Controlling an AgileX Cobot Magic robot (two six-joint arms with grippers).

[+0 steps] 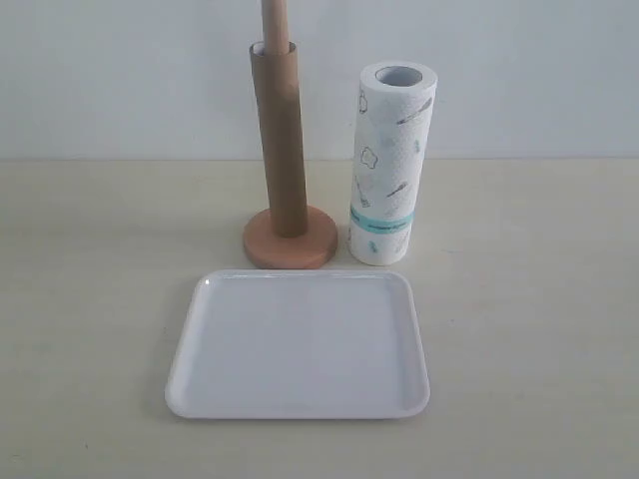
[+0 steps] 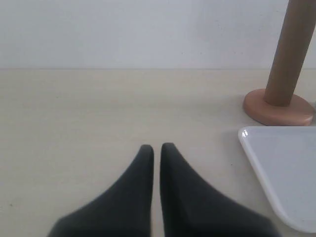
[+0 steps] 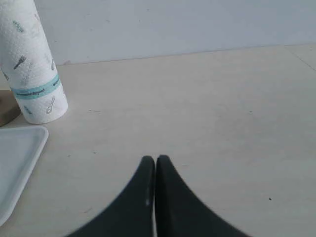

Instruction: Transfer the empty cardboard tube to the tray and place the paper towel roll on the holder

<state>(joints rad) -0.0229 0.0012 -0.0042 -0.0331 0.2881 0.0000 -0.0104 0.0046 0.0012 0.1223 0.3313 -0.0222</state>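
In the exterior view, the cardboard tube (image 1: 278, 140) stands upright in the upper centre, slipped over the pole of the wooden holder (image 1: 300, 251), whose tip pokes out above it. The paper towel roll (image 1: 391, 165) stands upright just right of the holder's round base, on the surface (image 1: 100, 299). The white tray (image 1: 300, 344) lies flat in the lower centre, its whole floor in view. The left tool (image 2: 157, 146) and the right tool (image 3: 152, 158) each have their fingers together, gripping nothing.
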